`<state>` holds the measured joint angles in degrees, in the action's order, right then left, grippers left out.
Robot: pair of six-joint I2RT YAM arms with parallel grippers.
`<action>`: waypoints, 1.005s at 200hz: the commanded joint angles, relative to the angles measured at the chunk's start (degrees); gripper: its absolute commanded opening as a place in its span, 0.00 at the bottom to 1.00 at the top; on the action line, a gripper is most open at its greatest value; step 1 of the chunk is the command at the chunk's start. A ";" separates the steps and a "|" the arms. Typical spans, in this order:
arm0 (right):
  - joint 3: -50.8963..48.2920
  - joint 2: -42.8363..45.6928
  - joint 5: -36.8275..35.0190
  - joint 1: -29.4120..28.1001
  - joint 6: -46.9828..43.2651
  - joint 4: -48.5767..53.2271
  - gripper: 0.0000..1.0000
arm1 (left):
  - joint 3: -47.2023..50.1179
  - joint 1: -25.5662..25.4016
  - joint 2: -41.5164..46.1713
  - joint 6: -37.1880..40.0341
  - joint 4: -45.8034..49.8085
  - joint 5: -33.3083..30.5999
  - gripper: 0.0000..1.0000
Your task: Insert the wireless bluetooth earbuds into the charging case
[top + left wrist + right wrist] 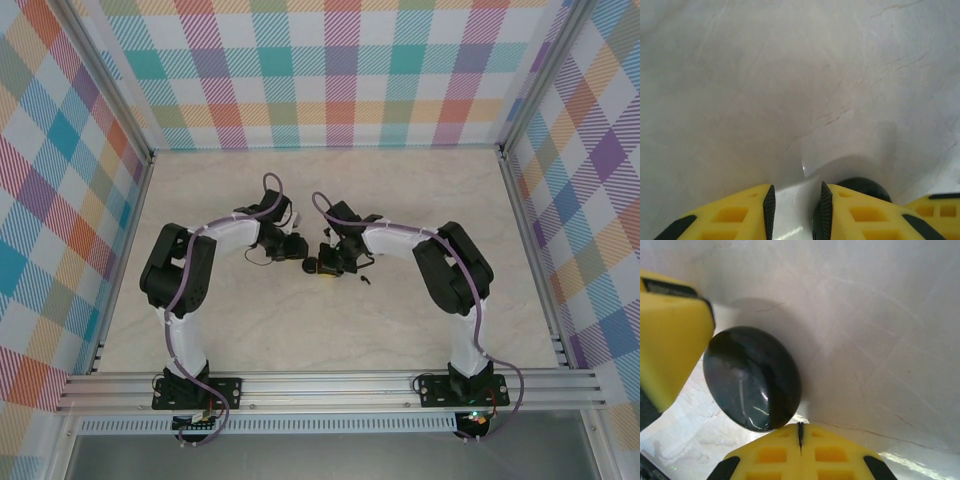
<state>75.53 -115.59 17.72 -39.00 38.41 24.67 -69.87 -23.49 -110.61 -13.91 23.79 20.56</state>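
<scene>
A glossy black round charging case (752, 377) lies shut on the table, also seen as a dark dome (865, 187) and at the centre between both arms (311, 266). My right gripper (800, 426) is shut with nothing between its pads, its tip right at the case's near edge. My left gripper (797, 192) holds its fingers a little apart with nothing between them. Its outer finger (670, 340) stands against the black case's side. A tiny black speck, perhaps an earbud (365, 281), lies just right of the grippers.
The pale marble tabletop (330, 190) is walled by checked panels on three sides, with an aluminium rail (330, 385) along the near edge. Both arms bend inward and crowd the centre.
</scene>
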 commanded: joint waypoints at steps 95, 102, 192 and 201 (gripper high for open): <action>6.56 -2.45 -6.56 -0.20 -2.31 6.43 0.06 | 8.71 -1.74 9.80 -0.92 4.82 0.45 0.30; 6.65 -2.32 -6.95 -0.20 -2.46 6.73 0.06 | 9.14 -1.74 10.40 -1.36 4.77 -0.50 0.32; 3.77 3.43 -6.16 1.20 -3.95 6.83 0.10 | 9.22 1.89 11.08 -1.80 0.00 3.40 0.50; 3.45 3.61 -5.15 1.34 -3.75 6.47 0.10 | 9.46 2.19 10.06 -1.99 -1.79 5.37 0.54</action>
<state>80.34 -115.09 9.63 -38.33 35.11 31.97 -61.14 -22.63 -98.78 -15.55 26.02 20.32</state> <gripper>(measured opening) 0.101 0.499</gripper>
